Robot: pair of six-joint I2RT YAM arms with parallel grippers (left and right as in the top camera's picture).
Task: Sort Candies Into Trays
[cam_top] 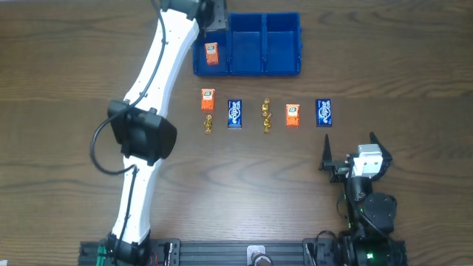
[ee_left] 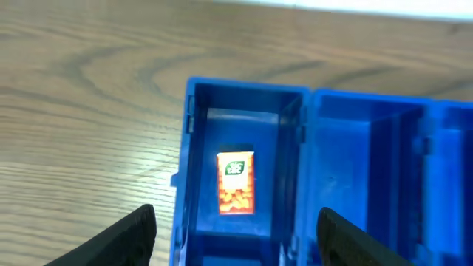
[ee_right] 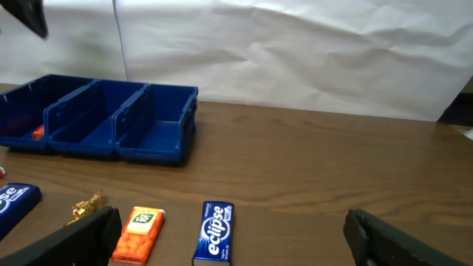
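Orange candy box (ee_left: 236, 183) lies flat in the blue tray (ee_left: 369, 148), in the compartment at its left end as seen from above. Our left gripper (ee_left: 236, 222) hangs directly over it, jaws spread wide, holding nothing.

We judge this piece delivered, so the step in hand is the pull-out. To do it well, we'd lift straight up and keep both fingers off the compartment walls so the tray isn't nudged. Only then would we swing back toward the row on the wood table (cam_top: 414, 89).

Waiting there, approx. in a line below the tray:
- a second orange box (cam_top: 208, 99)
- a gold candy (cam_top: 209, 123)
- a blue mint pack (cam_top: 235, 113)
- a pair of gold candies (cam_top: 266, 117)
- a third orange box (cam_top: 293, 115)
- a second blue pack (cam_top: 324, 112)

The second orange box sits closest to the tray's left end, so we'd take it next for the same compartment. Blue packs and gold candies would get one compartment each, in our view.

Our right gripper (cam_top: 349, 154) is held above the table's right side, near the second blue pack, jaws apart w/ nothing between them.
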